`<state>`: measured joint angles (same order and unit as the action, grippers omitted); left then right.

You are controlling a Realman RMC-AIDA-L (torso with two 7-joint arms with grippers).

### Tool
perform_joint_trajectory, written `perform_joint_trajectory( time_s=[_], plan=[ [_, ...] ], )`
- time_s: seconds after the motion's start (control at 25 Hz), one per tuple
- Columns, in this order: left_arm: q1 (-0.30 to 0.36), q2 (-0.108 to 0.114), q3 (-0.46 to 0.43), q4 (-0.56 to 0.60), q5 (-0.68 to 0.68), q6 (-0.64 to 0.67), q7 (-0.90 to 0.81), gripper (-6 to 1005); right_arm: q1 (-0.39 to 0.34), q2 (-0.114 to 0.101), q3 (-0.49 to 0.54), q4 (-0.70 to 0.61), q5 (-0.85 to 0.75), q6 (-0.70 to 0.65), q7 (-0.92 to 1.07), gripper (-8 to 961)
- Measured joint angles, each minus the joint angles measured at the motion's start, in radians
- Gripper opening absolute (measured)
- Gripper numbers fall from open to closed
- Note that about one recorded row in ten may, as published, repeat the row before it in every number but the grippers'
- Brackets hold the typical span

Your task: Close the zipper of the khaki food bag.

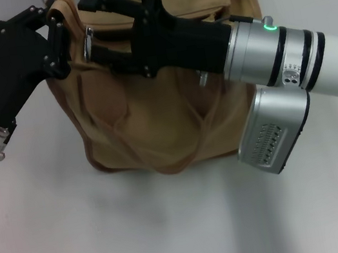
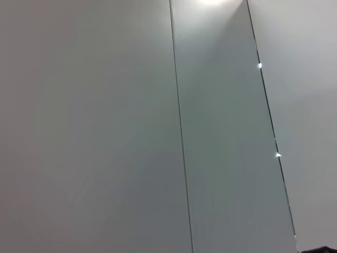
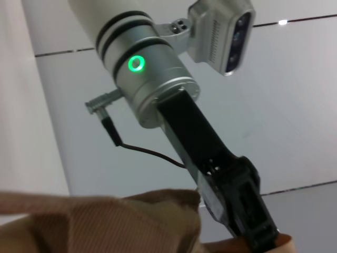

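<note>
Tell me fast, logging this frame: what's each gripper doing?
Left gripper: shut on the khaki food bag, at its top corner.
Right gripper: open, at the bag's top edge.

Food bag (image 1: 154,116) on table (image 1: 174,230), grippers at its top

you find no readable text, label, brand or number anywhere in these views. the only sign-like marks are the lit green rings on the arms' wrist cuffs, and a small round dial on the right arm too blurred to read.
</note>
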<state>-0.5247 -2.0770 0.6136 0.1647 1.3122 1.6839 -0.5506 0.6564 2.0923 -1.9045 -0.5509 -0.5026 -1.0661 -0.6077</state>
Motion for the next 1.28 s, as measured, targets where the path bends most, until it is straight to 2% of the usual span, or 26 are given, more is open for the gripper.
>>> perform_joint_trajectory(
  time_s=[0.44,1.28],
  plan=[
    [0.000,0.000,0.000,0.001,0.000,0.003,0.000,89,-0.004,0.000,-0.015,0.001,0.062,-0.003,-0.007,802],
    [-0.002,0.000,0.000,-0.002,-0.001,0.007,-0.001,97,-0.018,0.000,-0.030,0.002,0.075,-0.028,-0.038,802]
  ],
)
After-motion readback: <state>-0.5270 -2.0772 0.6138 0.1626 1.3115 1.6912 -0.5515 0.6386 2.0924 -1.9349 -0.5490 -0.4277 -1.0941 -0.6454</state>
